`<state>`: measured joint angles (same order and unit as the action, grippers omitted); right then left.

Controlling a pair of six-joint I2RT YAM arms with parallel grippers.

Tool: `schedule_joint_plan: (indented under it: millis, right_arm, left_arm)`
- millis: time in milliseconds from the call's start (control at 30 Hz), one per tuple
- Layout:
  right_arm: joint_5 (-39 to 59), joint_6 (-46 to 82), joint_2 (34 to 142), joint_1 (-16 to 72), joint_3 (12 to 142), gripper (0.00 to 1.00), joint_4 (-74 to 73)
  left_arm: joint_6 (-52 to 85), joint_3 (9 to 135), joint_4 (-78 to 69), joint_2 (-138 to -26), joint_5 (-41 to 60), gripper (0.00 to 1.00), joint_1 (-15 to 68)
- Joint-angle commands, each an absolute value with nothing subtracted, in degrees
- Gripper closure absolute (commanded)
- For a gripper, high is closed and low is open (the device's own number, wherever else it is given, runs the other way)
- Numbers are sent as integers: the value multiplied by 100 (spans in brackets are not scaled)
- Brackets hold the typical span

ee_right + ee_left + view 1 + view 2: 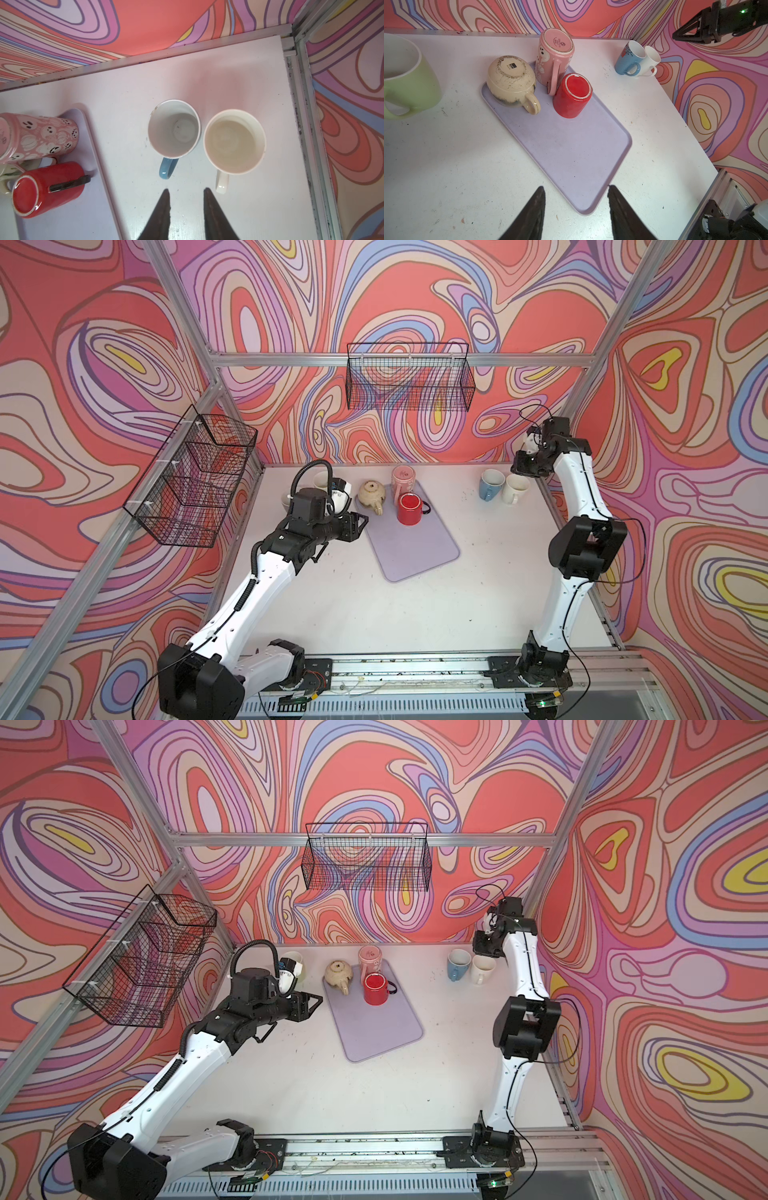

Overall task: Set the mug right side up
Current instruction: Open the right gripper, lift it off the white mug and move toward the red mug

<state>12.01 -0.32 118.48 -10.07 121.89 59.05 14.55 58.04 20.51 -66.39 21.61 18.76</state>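
Cream mug, pink mug and red mug stand upside down on the lilac tray; left tool open, empty, at the tray's edge; right tool narrowly parted, empty, near the upright blue mug.

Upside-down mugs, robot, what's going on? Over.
Open, empty: left gripper, right gripper. Upside down on tray: red mug, pink mug, cream mug. Mugs crowded, pink handle beside red.

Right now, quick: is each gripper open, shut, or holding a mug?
Left gripper: open, holding nothing.
Right gripper: open with a narrower gap, holding nothing.
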Motion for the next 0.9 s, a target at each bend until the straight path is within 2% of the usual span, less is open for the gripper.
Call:
schedule_joint_plan:
  millis: [0, 233, 433, 600, 867]
  right_arm:
    - [1402, 44, 11198, -876, 11410, 72, 5234]
    - [1319, 71, 9907, -341, 9638, 72, 4370]
    - [1075, 577, 9265, 852, 7996, 74, 3025]
    - [872, 1028, 9624, 1374, 7637, 78, 2199]
    - [1301, 1262, 10857, 1460, 8202, 86, 1626]
  left_arm:
    - [1329, 5943, 2114, -6512, 2207, 48, 1932]
    - [1277, 5959, 2156, -6502, 2102, 48, 2091]
    - [1099, 5946, 2255, -6515, 1734, 48, 2554]
    - [950, 5985, 2400, -6626, 1445, 49, 2842]
    - [940, 5950, 2354, -6630, 1422, 49, 2896]
